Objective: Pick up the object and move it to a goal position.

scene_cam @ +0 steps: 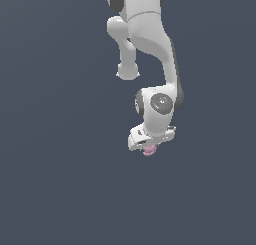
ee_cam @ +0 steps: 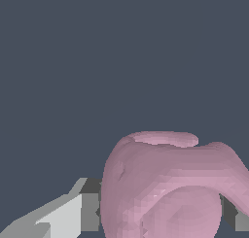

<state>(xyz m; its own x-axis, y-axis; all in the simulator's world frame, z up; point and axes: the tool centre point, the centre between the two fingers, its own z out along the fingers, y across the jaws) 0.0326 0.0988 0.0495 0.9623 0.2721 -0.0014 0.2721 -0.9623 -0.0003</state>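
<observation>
The object [ee_cam: 165, 183], a pale pink rounded lump with a curled ridge, fills the lower part of the wrist view. It sits between the two fingers of my gripper [ee_cam: 163, 220]. One grey finger pad [ee_cam: 90, 212] touches it on one side and the other pad [ee_cam: 236, 220] on the opposite side. In the exterior view the object [scene_cam: 149, 150] shows as a small pink lump directly under the white hand, with my gripper [scene_cam: 149, 147] shut on it; the fingers themselves are mostly hidden there.
The white arm [scene_cam: 150, 44] comes down from the top of the exterior view. Around it there is only a flat dark blue-grey surface [scene_cam: 55, 179], with no other objects or edges in view.
</observation>
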